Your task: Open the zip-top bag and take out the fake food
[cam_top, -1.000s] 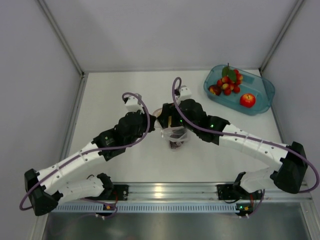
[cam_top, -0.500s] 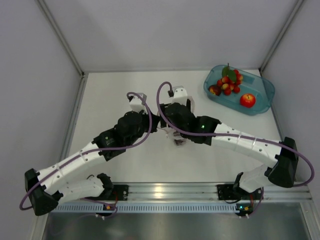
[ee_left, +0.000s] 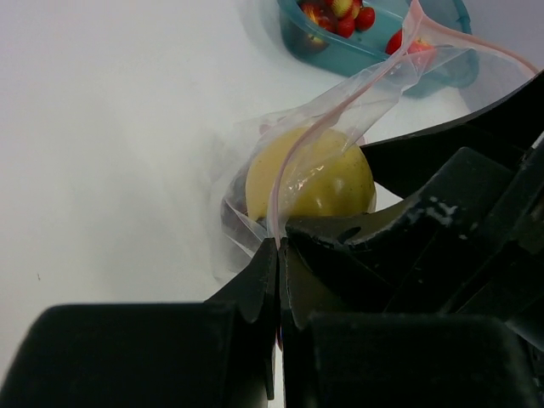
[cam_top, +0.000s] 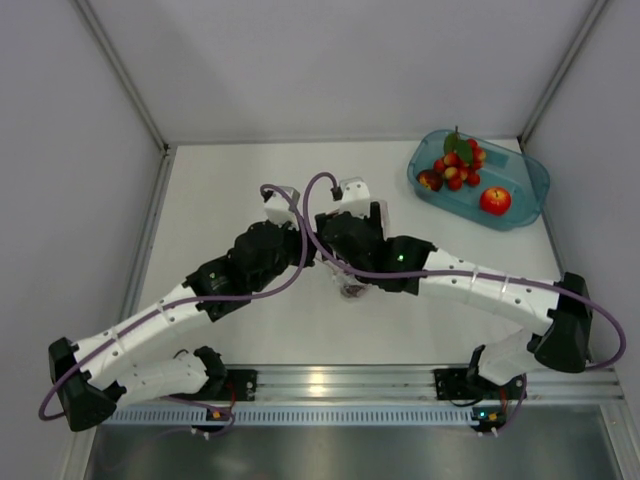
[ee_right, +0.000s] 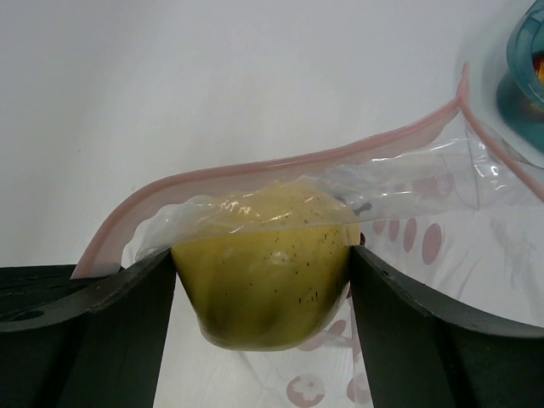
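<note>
The clear zip-top bag [ee_left: 365, 89] with its pink zip strip [ee_right: 255, 170] stands with its mouth open at the table's middle [cam_top: 350, 289]. My left gripper [ee_left: 280, 255] is shut on the bag's edge at the strip. A yellow lemon [ee_right: 263, 289], one piece of the fake food, sits in the bag's mouth, partly under a flap of plastic. My right gripper [ee_right: 263, 255] is shut on this lemon, one finger pressing each side. From above, both wrists crowd over the bag and hide most of it. Something dark shows low in the bag.
A teal tub [cam_top: 524, 196] stands at the back right, holding a red apple [cam_top: 494, 200] and red berries with green leaves [cam_top: 456, 166]. Grey walls close in the table on three sides. A metal rail [cam_top: 330, 380] runs along the near edge.
My right arm has moved only slightly, keeping its wrist over the bag. The left wrist has shifted slightly right, still holding the bag's edge.
</note>
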### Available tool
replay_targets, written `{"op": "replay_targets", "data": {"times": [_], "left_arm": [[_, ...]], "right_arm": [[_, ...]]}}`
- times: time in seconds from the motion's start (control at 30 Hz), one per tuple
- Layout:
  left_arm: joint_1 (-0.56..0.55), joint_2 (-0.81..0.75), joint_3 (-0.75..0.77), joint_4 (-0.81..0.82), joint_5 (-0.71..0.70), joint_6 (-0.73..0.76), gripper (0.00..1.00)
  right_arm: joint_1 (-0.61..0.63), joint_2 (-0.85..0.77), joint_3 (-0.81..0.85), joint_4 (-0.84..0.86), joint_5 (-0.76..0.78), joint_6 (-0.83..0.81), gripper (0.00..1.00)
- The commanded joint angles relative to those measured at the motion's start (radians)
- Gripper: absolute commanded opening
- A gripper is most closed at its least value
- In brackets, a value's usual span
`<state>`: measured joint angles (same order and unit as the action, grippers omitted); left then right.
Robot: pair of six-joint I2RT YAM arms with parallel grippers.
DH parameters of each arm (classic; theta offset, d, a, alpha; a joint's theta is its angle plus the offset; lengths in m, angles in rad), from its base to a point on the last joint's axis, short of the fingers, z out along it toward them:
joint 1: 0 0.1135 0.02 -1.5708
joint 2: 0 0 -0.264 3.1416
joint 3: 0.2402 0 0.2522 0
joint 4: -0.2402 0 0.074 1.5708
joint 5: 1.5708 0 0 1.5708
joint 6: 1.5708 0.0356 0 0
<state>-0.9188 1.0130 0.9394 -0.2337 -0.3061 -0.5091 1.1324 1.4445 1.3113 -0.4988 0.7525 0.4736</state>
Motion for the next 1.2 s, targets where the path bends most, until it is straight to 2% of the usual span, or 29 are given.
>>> {"op": "replay_targets", "data": {"times": [0.0,0.27,0.47,0.63,0.9,1.03,1.17], "left_arm": [[-0.012,0.006,0.041,0.091,0.079,0.012,0.00],[-0.012,-0.010,0.002,0.089,-0.022,-0.011,0.00],[-0.012,-0.004,-0.010,0.089,-0.065,-0.038,0.00],[-0.012,-0.002,-0.013,0.089,-0.076,-0.060,0.00],[-0.012,0.001,-0.033,0.086,-0.175,-0.129,0.00],[-0.012,0.018,-0.013,0.048,-0.240,-0.164,0.00],[-0.011,0.029,0.018,-0.024,-0.310,-0.175,0.00]], "right_arm": [[0.047,-0.096,0.020,0.078,-0.028,0.013,0.34],[0.046,-0.252,-0.078,0.166,-0.100,0.028,0.33],[0.043,-0.352,-0.162,0.290,-0.275,0.014,0.32],[0.043,-0.459,-0.251,0.489,-0.398,0.022,0.31],[0.035,-0.591,-0.337,0.712,-0.452,0.000,0.29],[0.030,-0.607,-0.253,0.643,-0.379,-0.084,0.29],[0.006,-0.576,-0.166,0.470,-0.051,-0.199,0.29]]}}
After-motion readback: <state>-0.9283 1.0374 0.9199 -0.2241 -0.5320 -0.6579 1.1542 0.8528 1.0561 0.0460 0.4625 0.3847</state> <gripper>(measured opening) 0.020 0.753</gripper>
